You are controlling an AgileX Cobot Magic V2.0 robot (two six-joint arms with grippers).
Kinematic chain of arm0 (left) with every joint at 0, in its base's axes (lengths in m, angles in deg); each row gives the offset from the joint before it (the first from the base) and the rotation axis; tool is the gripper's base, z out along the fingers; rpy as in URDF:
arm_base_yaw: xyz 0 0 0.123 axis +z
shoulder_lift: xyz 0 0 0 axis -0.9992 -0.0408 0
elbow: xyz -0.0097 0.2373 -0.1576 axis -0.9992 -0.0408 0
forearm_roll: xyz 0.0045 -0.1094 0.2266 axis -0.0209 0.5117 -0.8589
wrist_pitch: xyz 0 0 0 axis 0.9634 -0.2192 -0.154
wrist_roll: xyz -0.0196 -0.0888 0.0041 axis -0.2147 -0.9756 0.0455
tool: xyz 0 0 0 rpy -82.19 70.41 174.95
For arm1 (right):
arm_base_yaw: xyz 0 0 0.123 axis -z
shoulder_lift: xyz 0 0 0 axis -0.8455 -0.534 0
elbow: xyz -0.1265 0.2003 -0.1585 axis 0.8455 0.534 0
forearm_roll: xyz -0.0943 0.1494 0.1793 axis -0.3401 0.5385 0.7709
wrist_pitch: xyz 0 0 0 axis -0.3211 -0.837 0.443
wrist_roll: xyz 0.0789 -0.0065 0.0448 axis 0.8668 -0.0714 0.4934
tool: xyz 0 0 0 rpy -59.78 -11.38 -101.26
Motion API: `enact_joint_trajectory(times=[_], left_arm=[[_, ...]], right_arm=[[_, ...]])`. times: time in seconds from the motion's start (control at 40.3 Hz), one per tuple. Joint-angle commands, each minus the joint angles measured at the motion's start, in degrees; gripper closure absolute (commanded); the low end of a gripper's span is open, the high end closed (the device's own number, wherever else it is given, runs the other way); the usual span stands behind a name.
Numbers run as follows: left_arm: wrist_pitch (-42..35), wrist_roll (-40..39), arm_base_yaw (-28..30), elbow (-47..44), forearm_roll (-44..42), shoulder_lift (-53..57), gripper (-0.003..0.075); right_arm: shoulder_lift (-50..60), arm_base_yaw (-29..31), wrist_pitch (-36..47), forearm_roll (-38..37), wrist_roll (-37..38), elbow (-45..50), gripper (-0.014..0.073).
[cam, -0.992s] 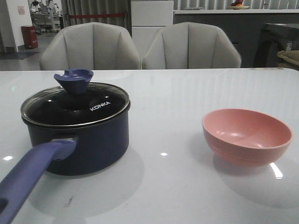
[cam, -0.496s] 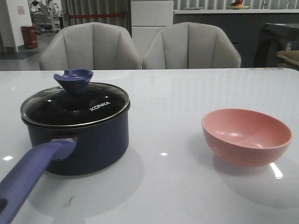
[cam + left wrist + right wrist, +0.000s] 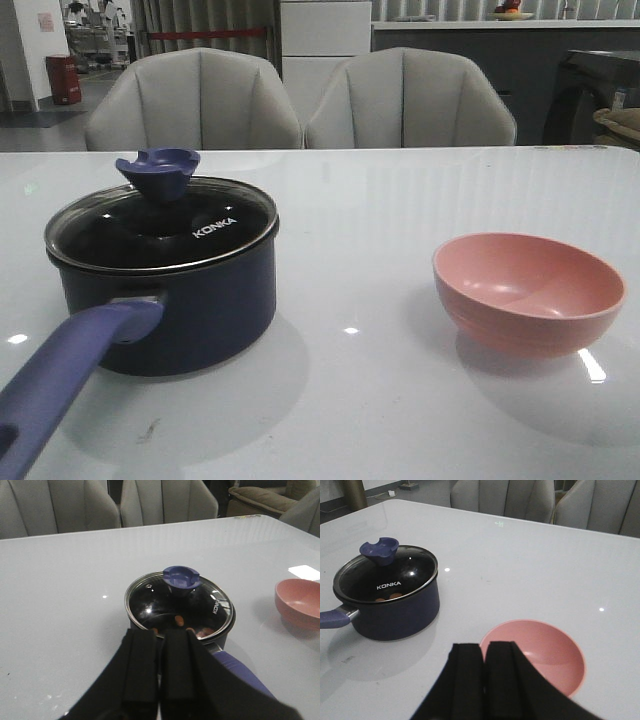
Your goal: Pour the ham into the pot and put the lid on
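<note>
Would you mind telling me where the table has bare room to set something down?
The widest bare patch lies between the pot and the pink bowl. Tabletop behind both, toward the chairs, is bare too. The near-left corner is crowded by the pot's handle.

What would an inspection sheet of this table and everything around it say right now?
Surface: glossy white table, a few faint smudges near the front edge.
Pot: dark navy saucepan with long purple-blue handle, standing on the left.
Lid: round glass lid with metal rim and purple-blue knob, seated on the saucepan.
Ham: small orange-pink pieces visible through the glass, inside the saucepan.
Bowl: pink round bowl on the right, apart from the saucepan; nothing seen in it.
Clutter: nothing seen.
Tools: left tool and right tool both shut, holding nothing, clear of both vessels.
Cables: a thin one on the floor beyond the table's far-left edge.
Surroundings: two grey padded chairs behind the table; counter beyond.
</note>
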State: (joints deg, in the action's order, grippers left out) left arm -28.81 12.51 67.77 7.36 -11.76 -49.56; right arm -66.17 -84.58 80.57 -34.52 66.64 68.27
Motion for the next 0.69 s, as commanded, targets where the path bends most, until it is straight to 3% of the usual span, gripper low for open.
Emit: enact_joint_trajectory(times=[0.0, 0.198, 0.397, 0.67], left_arm=[[-9.23, -0.07, 0.95, -0.55, -0.63, -0.50, 0.0601], [-28.06, -0.21, 8.04, -9.21, -0.91, 1.84, 0.0601], [-30.46, -0.30, 14.55, -14.76, -1.74, 4.26, 0.0601], [-35.24, -6.52, 15.20, -20.85, -4.83, 6.86, 0.0601]], right_arm=[[-0.16, 0.02, 4.31, 0.09, -0.46, -1.48, 0.0462], [-0.16, 0.02, 4.31, 0.09, -0.46, -1.48, 0.0462], [-0.16, 0.02, 4.31, 0.09, -0.46, -1.48, 0.0462], [-0.16, 0.02, 4.31, 0.09, -0.46, -1.48, 0.0462]])
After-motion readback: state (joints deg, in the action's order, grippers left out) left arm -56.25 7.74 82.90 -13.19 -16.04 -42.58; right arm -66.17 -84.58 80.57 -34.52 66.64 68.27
